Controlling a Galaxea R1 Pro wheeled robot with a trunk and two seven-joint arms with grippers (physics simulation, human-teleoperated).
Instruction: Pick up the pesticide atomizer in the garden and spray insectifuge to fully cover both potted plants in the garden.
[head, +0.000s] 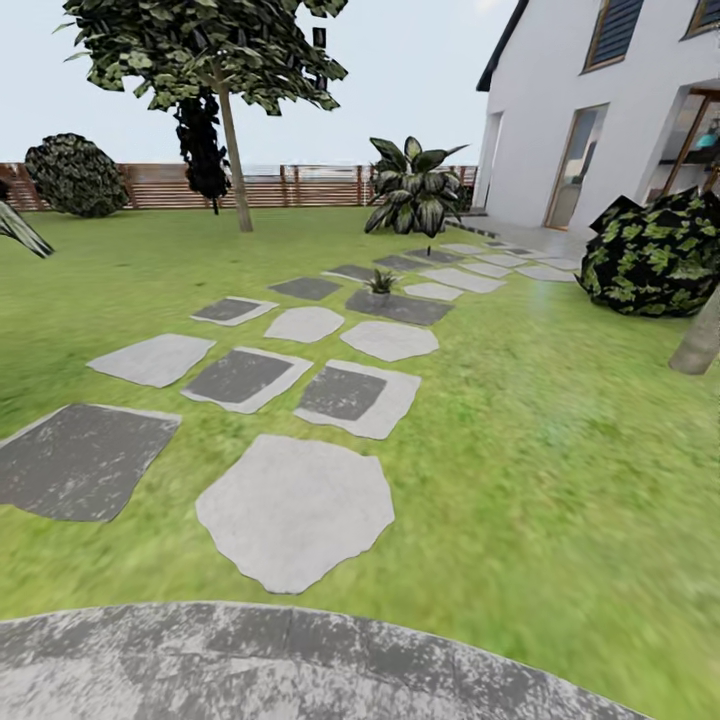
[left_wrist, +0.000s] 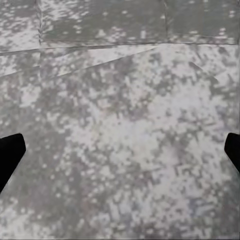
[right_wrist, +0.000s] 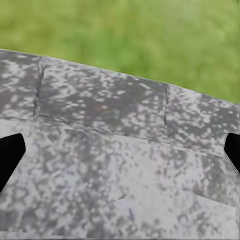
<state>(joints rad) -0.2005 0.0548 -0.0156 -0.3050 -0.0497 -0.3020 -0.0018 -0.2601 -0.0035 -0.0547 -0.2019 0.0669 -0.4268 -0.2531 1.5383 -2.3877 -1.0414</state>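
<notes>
Green pointed leaves in a little grey pot (head: 380, 284) sit far ahead of me, at about twelve o'clock, on one of the dark flat stepping stones (head: 398, 307). That is one small potted plant. It is too far off to see well.

Around it, more grey flat stepping stones (head: 293, 508) run across the green lawn (head: 560, 450) from near me toward the white house (head: 590, 110) at two o'clock. Behind the little pot stands a big plant with striped leaves (head: 415, 190). A tall tree (head: 215, 70) grows at eleven o'clock, in front of a brown slatted wooden fence (head: 290, 186).

Right under me is the round grey paved patio (head: 250, 660).

My left gripper (left_wrist: 120, 155) is spread wide over the speckled grey paving, with nothing in it. My right gripper (right_wrist: 120, 155) is spread wide too, holding nothing, over the patio edge where the grass starts.
</notes>
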